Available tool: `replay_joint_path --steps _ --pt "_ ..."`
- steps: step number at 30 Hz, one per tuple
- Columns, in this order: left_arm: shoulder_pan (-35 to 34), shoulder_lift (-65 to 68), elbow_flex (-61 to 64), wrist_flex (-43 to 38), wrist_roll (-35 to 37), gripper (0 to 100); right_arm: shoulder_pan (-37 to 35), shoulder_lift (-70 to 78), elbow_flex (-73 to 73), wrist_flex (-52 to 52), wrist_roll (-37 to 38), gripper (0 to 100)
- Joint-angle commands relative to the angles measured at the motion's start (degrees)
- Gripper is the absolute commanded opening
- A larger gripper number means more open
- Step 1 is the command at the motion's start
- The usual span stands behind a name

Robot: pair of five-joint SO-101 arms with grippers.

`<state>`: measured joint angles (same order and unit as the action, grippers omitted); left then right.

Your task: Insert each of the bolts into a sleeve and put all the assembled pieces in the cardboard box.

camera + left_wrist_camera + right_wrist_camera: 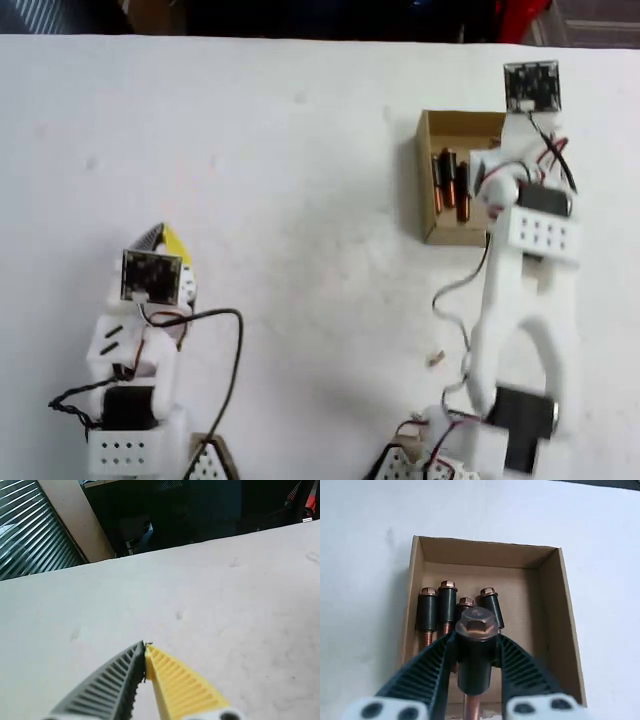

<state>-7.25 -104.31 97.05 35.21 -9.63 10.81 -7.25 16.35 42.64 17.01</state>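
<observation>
The cardboard box [485, 545] sits on the white table with several assembled pieces [447, 607] lying side by side in it, each a copper bolt in a black sleeve. My right gripper [475, 639] hangs over the box, shut on another assembled piece [476, 652], bolt head toward the box's far wall. From above, the box [450, 125] is at the right rear, with the right gripper [490, 175] over its right half. My left gripper [165, 232] rests at the left front of the table; its grey and yellow fingers [170, 680] are shut on nothing.
A small loose bit [435, 357] lies on the table in front of the box, near the right arm's cable [455, 290]. The table's far edge [200, 542] meets a dark room. Bare white tabletop [300, 200] spreads between the two arms.
</observation>
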Motion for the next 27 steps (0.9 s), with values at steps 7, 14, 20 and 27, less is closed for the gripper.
replay_joint_path --steps 7,14,20,27 --pt "-0.1 -0.6 -0.1 0.4 -0.4 2 5.2 23.0 -23.6 0.0 0.9 1.7" --pt "-0.1 -0.6 -0.1 0.4 -0.4 2 6.7 36.3 -34.2 0.0 6.0 1.7" --pt "-0.1 -0.6 -0.1 0.4 -0.4 2 6.8 43.3 -40.8 0.0 8.5 1.7" --pt "-0.1 -0.6 -0.1 0.4 -0.4 2 6.8 49.7 -46.9 0.0 8.5 1.9"
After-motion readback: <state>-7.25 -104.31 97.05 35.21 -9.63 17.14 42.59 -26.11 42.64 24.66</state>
